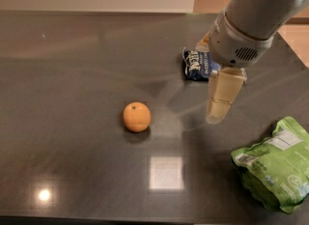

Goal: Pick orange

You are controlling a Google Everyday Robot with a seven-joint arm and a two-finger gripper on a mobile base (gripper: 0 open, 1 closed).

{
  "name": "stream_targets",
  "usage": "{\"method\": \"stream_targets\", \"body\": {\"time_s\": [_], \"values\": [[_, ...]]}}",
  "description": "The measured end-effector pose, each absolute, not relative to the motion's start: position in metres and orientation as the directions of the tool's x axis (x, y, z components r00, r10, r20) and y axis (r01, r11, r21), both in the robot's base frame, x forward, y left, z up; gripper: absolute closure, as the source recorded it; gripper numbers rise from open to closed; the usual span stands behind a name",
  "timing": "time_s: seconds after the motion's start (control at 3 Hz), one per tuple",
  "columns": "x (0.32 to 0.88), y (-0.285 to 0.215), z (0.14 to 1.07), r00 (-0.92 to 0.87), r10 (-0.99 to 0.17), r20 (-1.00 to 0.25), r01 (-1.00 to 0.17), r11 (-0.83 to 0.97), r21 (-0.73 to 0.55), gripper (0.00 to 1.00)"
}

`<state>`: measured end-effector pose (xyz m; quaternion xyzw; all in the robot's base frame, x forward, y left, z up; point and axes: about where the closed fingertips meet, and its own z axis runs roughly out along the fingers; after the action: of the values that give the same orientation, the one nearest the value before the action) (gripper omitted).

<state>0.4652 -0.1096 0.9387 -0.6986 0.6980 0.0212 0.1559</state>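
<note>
The orange [136, 117] is a small round fruit with a tiny dark stem dot, lying alone on the dark grey table [72, 74] left of the middle. My gripper [218, 110] hangs from the grey arm coming in from the upper right. It is above the table, well to the right of the orange and apart from it. It holds nothing that I can see.
A blue snack bag [198, 65] lies behind the gripper, partly hidden by the arm. A green snack bag [275, 166] lies at the front right corner. The table's right edge is near the arm; a pale wall runs along the back.
</note>
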Motion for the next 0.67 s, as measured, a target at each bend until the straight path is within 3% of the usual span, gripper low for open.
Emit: {"method": "stream_targets", "body": {"time_s": [0.67], "values": [[0.476,-0.054,0.899,0.129,-0.956,-0.265,-0.979,-0.080,-0.188,0.00]]}}
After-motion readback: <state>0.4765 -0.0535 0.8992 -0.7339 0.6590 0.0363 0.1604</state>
